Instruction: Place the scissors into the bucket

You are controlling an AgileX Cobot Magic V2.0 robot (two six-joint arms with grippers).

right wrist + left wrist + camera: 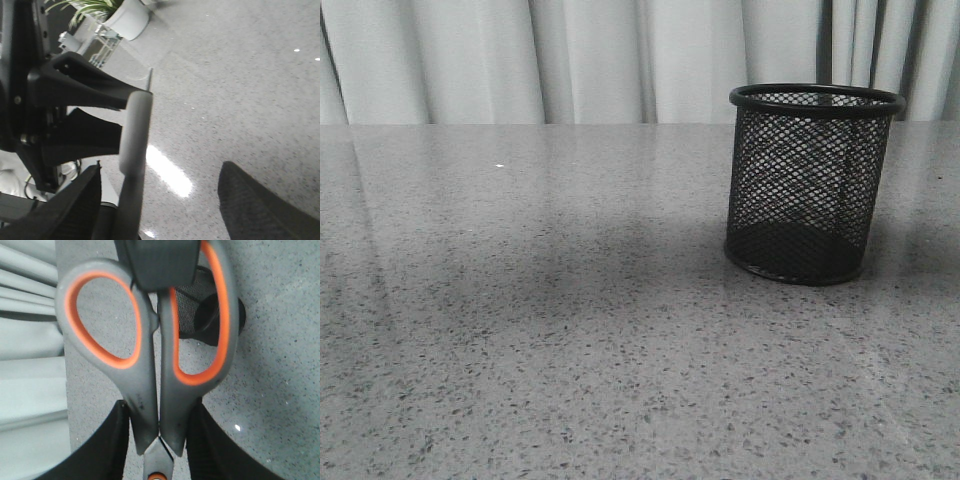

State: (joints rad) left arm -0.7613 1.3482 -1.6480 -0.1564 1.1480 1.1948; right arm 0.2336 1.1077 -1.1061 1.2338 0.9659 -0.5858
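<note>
The bucket (812, 185), a black wire-mesh cup, stands upright on the grey speckled table at the right of the front view. That view shows neither gripper nor the scissors. In the left wrist view my left gripper (159, 442) is shut on the scissors (145, 390), its two black fingers clamping the grey handles just above the pivot. The orange-lined loops point toward the camera and the blades are hidden. Part of the bucket (192, 305) shows behind the handles, below the gripper. My right gripper (165, 210) is open around the handle end of the scissors, which reaches between its fingers.
Pale curtains (570, 60) hang behind the table's far edge. In the right wrist view my left gripper's black fingers and the scissors they hold, seen edge-on, are close to the right gripper. A potted plant (125, 17) sits beyond the table.
</note>
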